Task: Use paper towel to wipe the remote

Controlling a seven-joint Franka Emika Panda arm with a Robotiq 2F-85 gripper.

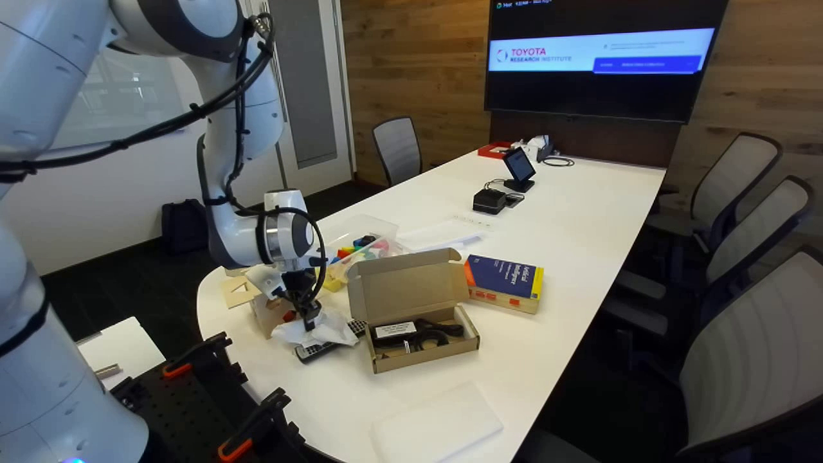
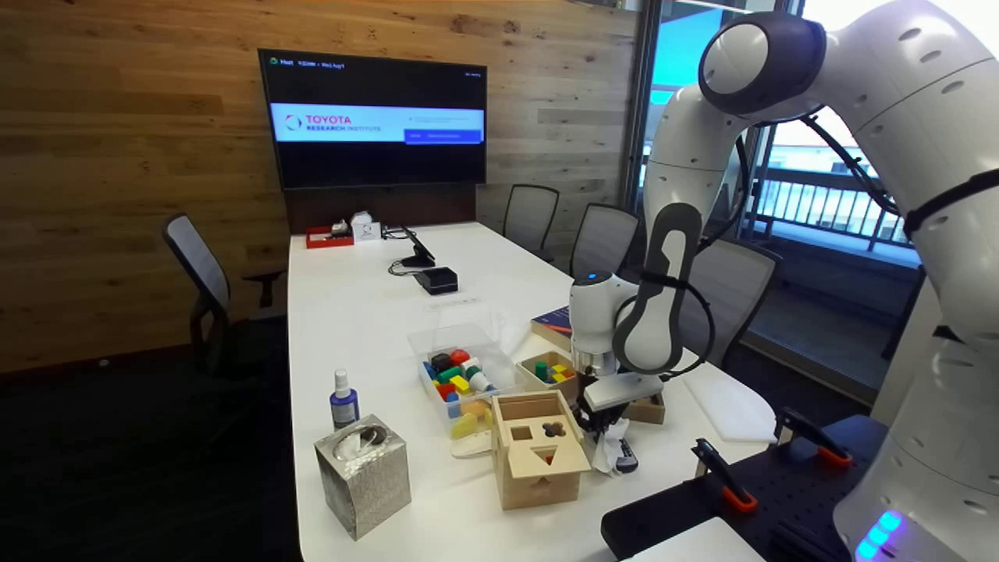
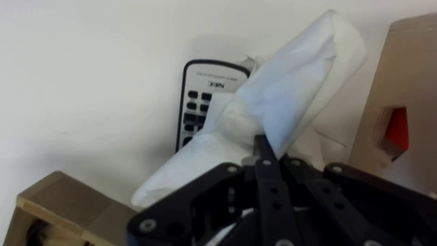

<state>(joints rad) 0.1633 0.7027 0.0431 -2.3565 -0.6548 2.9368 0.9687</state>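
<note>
You have the gripper (image 3: 273,152) pinching the paper towel (image 3: 283,99) near its middle, probably so that the loose ends can fan out as a soft pad beneath the grip. In an exterior view, both ends of the remote (image 1: 315,351) poke out from under the towel, which is draped over its middle. It lies buttons up on the table (image 1: 566,215), which suits wiping its face. It sits between the open cardboard box (image 1: 411,286) and the wooden shape box (image 2: 524,492), so strokes along its length look safer than strokes across, which could bump either one. Nothing visible holds the remote down, so your push may slide it; go lightly. You seem to be at the wiping itself, though how firmly the towel presses you cannot tell from here.
</note>
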